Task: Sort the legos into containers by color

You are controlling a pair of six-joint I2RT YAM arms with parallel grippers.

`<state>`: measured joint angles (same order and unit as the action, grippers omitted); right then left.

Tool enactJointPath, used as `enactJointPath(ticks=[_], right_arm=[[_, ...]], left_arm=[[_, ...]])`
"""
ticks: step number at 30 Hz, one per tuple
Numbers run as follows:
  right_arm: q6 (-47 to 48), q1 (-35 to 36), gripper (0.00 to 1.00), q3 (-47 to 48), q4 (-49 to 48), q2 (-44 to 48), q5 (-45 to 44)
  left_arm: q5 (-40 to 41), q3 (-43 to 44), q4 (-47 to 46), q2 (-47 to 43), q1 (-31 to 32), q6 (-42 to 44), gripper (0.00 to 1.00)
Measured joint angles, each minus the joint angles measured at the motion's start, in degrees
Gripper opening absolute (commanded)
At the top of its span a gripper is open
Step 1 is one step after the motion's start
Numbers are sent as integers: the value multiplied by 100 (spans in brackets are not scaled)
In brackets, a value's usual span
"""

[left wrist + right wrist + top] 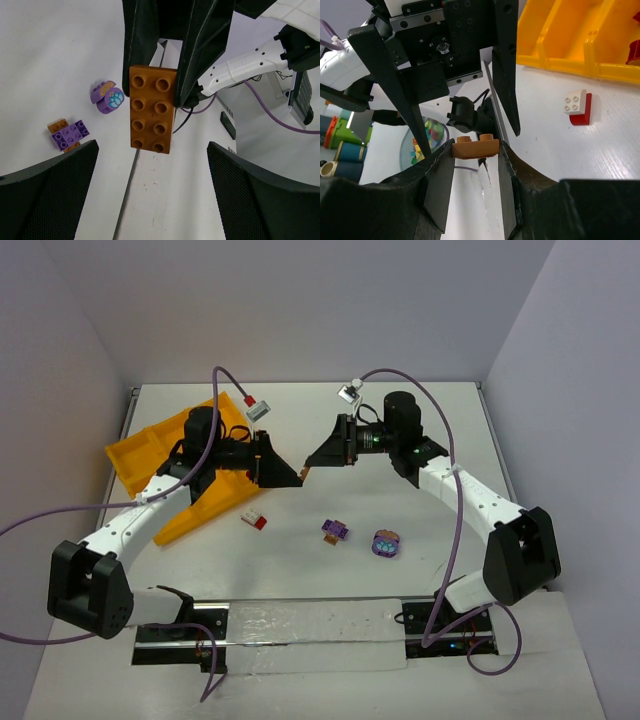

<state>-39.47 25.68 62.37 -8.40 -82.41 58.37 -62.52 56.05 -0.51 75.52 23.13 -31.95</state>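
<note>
- Where the two arms meet tip to tip above the table (400, 420), the right claw (475, 150) is clamped on an orange brick (152, 109), an eight-stud piece gripped by its long sides, its studs facing the left wrist camera.
- Left claw (152, 147): jaws wide apart, pointed straight at the right claw. Its fingers (50, 195) flank the free end of the orange brick, with a clear gap on either side.
- Purple brick (336, 531): flat on the table with an orange bit attached, on the arm-base side of both claws and closest to the right claw.
- Round purple piece (386, 544): on the table with a light-blue flower face, just beside the purple brick and farther out on the right claw's side.
- Red-and-white brick (254, 520): on the table, on the base side of the left claw, near the edge of the tray.
- Yellow tray (140, 455): behind and beside the left claw, partly hidden by that arm. Something red shows in one compartment at the edge of the right wrist view.
</note>
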Motion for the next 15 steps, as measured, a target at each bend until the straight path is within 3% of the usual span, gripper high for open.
enactJointPath(ticks=[15], right_arm=[[-169,98,1,33,-263,-91,104]], left_arm=[[-227,-144,-1100,195,156,-800,74]])
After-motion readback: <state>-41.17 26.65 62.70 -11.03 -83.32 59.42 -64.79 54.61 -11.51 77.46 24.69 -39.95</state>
